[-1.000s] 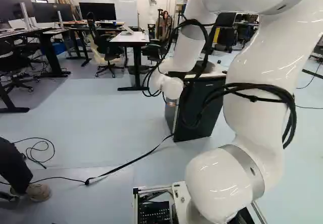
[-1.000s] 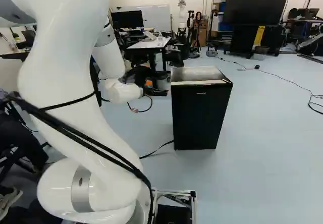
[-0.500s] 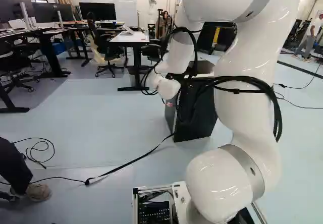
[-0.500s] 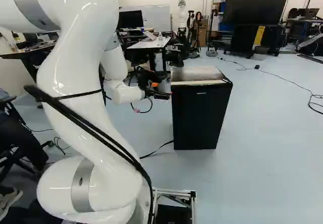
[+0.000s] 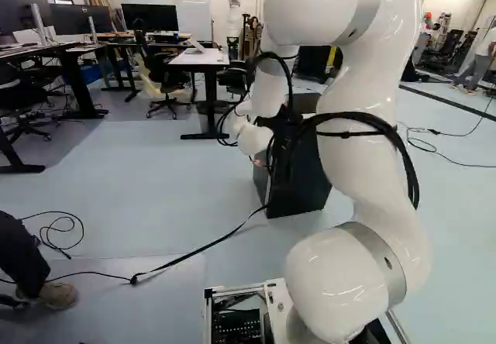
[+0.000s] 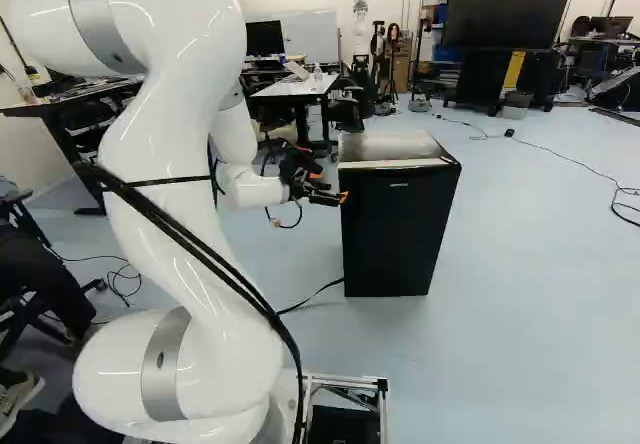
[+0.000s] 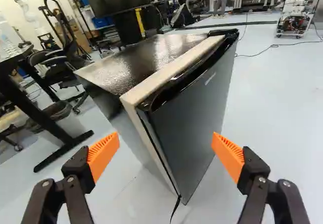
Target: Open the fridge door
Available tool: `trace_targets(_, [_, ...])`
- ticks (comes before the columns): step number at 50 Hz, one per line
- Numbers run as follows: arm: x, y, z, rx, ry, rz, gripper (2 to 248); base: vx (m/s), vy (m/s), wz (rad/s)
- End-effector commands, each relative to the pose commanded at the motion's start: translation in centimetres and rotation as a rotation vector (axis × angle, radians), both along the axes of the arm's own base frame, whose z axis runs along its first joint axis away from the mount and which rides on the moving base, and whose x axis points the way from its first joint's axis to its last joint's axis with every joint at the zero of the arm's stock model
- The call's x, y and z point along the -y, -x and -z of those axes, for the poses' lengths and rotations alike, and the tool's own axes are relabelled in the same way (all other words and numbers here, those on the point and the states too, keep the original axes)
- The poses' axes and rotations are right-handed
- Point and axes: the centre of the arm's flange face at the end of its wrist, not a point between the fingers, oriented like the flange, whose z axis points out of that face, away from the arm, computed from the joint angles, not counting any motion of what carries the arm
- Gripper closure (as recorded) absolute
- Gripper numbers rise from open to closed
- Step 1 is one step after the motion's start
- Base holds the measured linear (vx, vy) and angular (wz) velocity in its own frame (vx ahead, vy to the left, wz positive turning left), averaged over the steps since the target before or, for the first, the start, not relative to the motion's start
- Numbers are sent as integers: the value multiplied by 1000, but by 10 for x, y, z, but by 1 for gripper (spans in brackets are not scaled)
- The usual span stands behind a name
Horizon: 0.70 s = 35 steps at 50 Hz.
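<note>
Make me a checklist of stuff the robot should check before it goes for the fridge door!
1. Fridge standing upright: ok.
2. Door shut, ready to be opened: ok.
3. Fingers open: ok, they are wide apart.
4. Fingers gripping the door: not ok, they aren't holding anything.
5. Cord out of the door's way: cannot tell. It runs along the floor from the fridge's foot.
6. Hinge side known: cannot tell, no hinge is plain to see.
</note>
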Motion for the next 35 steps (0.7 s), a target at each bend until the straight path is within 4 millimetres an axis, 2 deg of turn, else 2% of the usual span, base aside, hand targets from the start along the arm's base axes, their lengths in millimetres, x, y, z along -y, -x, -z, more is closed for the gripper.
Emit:
trace_targets(14, [-3,-3,16,-4,14,80,3,0,0,0])
trace_targets(35, [-20,0,17,25,31,162,3,0,0,0])
